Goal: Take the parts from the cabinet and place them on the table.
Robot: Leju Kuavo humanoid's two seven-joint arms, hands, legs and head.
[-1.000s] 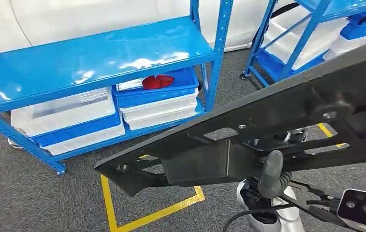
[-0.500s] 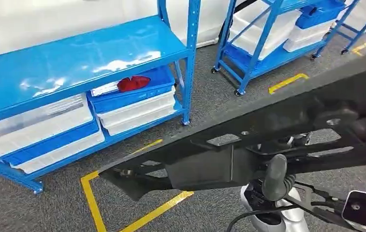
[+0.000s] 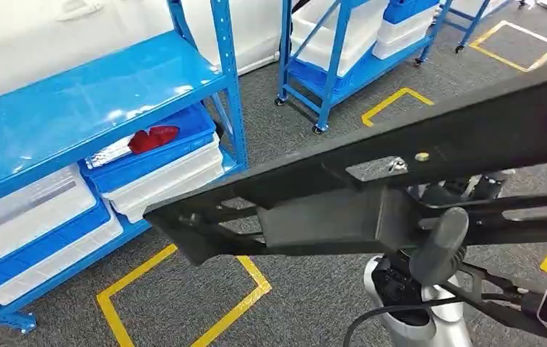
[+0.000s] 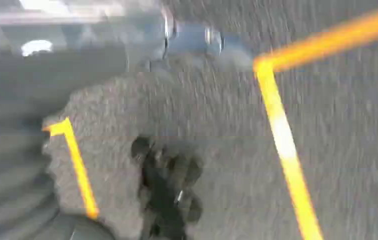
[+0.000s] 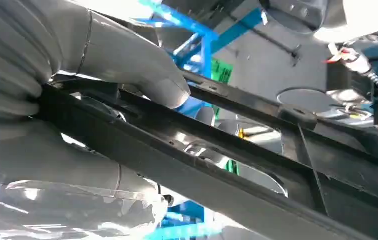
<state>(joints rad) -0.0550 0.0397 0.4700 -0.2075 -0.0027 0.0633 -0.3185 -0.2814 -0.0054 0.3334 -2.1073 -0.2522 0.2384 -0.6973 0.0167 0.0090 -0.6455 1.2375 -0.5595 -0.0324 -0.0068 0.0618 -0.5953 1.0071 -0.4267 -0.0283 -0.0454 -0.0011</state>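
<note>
My right hand (image 5: 77,100) grips the long black part (image 3: 371,195), thumb pressed on its top edge; it slants across my view above the carpet, beside the blue rack (image 3: 75,116). My left hand (image 4: 169,185) is too blurred to read.

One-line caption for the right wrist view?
Right robot hand grips a long black part, blue shelving behind.

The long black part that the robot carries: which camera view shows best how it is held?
The right wrist view: the right hand grips the long black part, thumb pressed on its upper edge. The head view shows much of the part's length above the floor, with a grey thumb on it. The left wrist view is blurred, showing carpet and yellow tape.
</note>
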